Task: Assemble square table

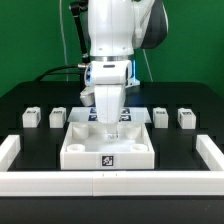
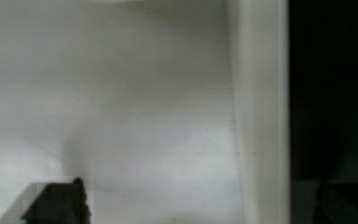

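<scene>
Now your end effector (image 1: 108, 113) is low over the back half of the panel (image 1: 107, 148), which sits in the middle of the desk (image 1: 40, 140), tag facing the camera. The four legs wait in a row behind it, a pair on the exterior view's left (image 1: 32, 117) and a pair on the exterior view's right (image 1: 185, 117), all well apart from the panel and untouched. The rails (image 1: 8, 150) frame the work area. In the wrist view the panel's white face (image 2: 140, 110) fills the picture, the raised rim (image 2: 256, 100) runs as a pale strip beside the black desk (image 2: 336, 100), and two dark fingertips show very close to the plastic. You can't tell from either view how wide the jaws stand, or whether they have hold of anything, so don't assume a grip. My read is that you're going for the panel itself, to take or shift it before any leg goes in. Do it cleanly: square the fingers to the rim, get one on each side of it, come down slowly, close firmly, and watch that the panel doesn't skid or tip as you load it.
</scene>
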